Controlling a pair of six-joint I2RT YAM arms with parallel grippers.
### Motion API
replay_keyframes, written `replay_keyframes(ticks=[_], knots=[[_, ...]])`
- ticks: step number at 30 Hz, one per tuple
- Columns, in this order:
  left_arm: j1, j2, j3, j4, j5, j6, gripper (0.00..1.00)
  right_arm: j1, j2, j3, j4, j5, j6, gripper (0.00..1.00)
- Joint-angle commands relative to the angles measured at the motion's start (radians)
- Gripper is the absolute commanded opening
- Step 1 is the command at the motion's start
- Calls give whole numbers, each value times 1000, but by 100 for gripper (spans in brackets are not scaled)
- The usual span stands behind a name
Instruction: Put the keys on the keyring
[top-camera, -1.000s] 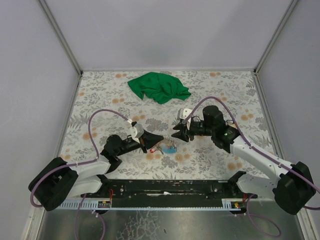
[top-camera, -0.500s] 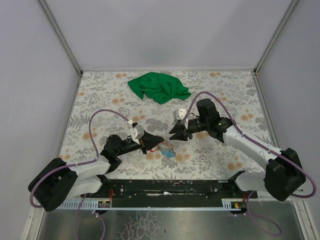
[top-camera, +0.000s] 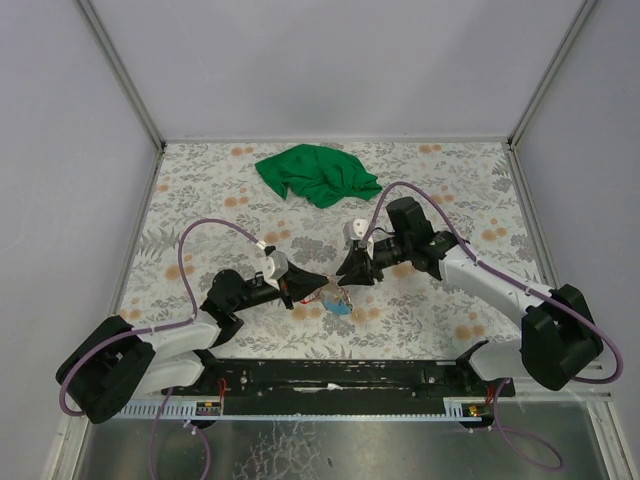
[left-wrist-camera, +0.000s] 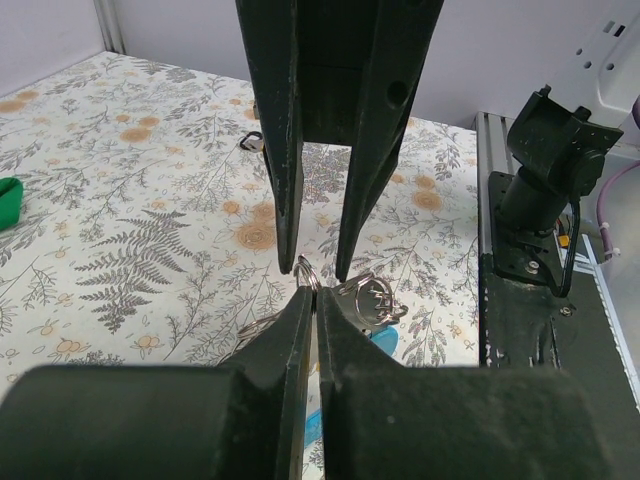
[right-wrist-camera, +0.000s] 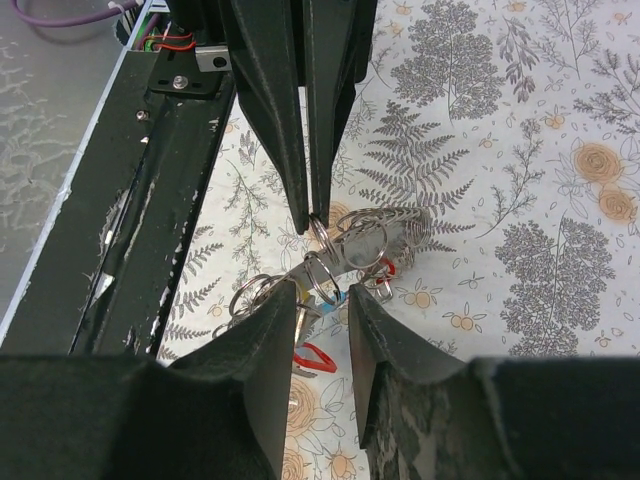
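Left fingers (left-wrist-camera: 292, 325) clamp shut on the keyring (right-wrist-camera: 355, 240); the part-open right fingers (right-wrist-camera: 265, 335), if misaligned, could knock it loose

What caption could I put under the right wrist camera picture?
Right gripper, jaws apart, faces the thin grey metal keyring pinched by the shut left gripper.
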Motion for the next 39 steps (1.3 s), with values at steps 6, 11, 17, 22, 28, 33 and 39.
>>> replay_keyframes(ticks=[6, 11, 17, 22, 28, 33, 39], knots=[[5, -19, 31, 74, 17, 13, 0, -5, 20, 60, -13, -63, -14, 28], [5, -22, 30, 74, 14, 11, 0, -5, 23, 63, -19, -64, -6, 18], [5, -36, 18, 74, -23, 8, 0, -5, -2, 55, -27, -29, 4, 6], [5, -43, 7, 75, -70, -7, 6, -5, -45, 37, -12, -6, 17, 3], [5, -63, -7, 75, -127, -24, 16, -4, -79, 29, 3, 23, 31, 0], [4, -96, -4, 30, -108, -9, 27, -4, -92, 31, 6, 38, 46, 0], [-10, -117, 37, -24, -51, -15, 32, -3, -111, 26, 19, 56, 62, 0]])
